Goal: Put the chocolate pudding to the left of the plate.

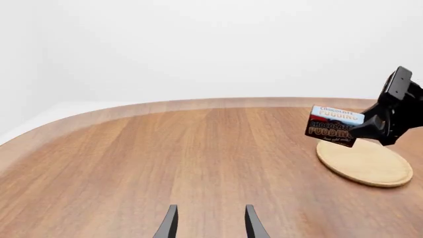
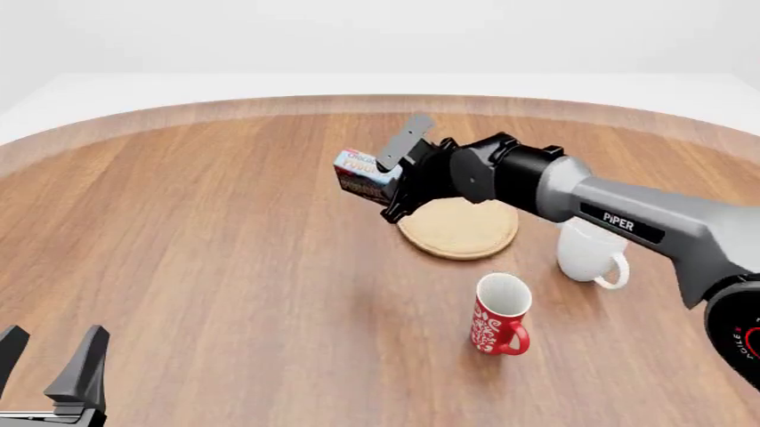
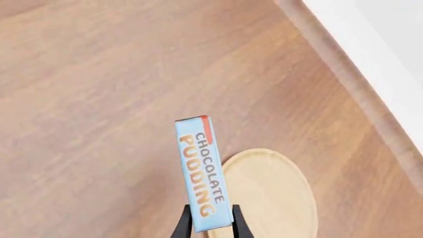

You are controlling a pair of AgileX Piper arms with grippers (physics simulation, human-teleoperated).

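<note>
Front view: the right arm (image 2: 618, 213) reaches across from the right, and its gripper (image 2: 398, 182) is clamped on the chocolate pudding (image 2: 362, 175). The carton is held off the table (image 2: 214, 231), over the left edge of the plate (image 2: 464, 233) and partly beyond it on the left side. The plate lies flat on the wood near the middle of the table. A white mug (image 2: 588, 253) stands just to the right of the plate, partly behind the arm. A red mug (image 2: 499, 313) stands nearer the camera, apart from both plate and white mug, handle to the right.

Right wrist view: the two fingers (image 3: 182, 225) press either side of the carton's near end; the light blue band with the lettering faces the camera, and the plate shows beneath and beside it.

Left wrist view: the left gripper (image 1: 208, 223) has its fingers apart with nothing between them, low over bare wood, well away from the carton and the plate. The carton hangs tilted above the plate's left rim.
</note>
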